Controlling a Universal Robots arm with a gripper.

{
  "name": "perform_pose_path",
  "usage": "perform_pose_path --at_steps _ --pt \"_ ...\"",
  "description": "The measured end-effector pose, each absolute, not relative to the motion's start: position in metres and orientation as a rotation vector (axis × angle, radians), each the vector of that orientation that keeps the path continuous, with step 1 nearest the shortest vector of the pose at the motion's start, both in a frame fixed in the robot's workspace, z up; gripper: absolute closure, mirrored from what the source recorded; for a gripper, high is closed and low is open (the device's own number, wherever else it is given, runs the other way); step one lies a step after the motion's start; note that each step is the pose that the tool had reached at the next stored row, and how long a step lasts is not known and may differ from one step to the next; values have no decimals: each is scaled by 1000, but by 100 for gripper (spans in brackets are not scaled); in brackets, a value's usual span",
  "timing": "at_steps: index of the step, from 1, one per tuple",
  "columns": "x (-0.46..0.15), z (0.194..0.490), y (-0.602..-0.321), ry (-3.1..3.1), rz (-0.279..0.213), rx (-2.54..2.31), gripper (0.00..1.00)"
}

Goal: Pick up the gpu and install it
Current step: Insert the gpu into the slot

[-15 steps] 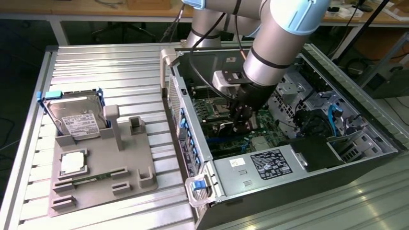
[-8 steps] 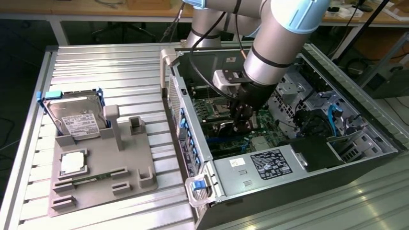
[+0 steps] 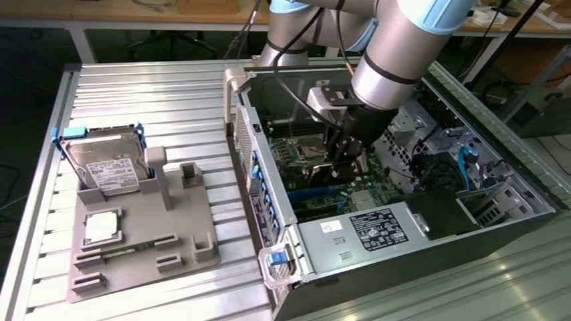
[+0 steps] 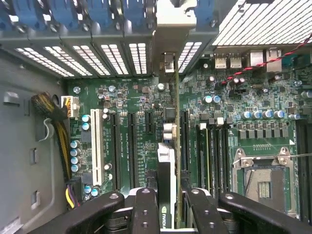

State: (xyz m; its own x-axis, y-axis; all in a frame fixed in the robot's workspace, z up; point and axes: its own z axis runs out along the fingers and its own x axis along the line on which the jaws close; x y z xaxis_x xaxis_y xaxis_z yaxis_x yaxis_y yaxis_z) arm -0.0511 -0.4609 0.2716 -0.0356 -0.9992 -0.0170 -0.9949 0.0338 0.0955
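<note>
In the exterior view my gripper (image 3: 344,162) reaches down into the open computer case (image 3: 267,200), just above the motherboard. It is shut on the gpu (image 3: 332,175), a thin dark card held on edge. The wrist view shows the gpu (image 4: 167,165) edge-on between my two black fingers (image 4: 146,204), with my gripper (image 4: 170,196) closed around it. The card's silver bracket (image 4: 171,29) points at the slotted rear wall of the case. The card hangs over the long expansion slots (image 4: 181,141) of the green motherboard (image 4: 234,97); I cannot tell whether it touches a slot.
A grey parts holder (image 3: 183,231) on the slatted table carries a silver hard drive (image 3: 107,167), a CPU (image 3: 101,226) and a green RAM stick (image 3: 122,253). Inside the case are the CPU socket (image 4: 263,180), a yellow-black cable bundle (image 4: 57,124) and the power supply (image 3: 375,231).
</note>
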Motion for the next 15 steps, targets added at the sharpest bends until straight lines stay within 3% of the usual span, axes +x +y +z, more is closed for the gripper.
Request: perform_pose_path --at_steps 15 --pt "-57 267 -461 -2219 -126 2141 73"
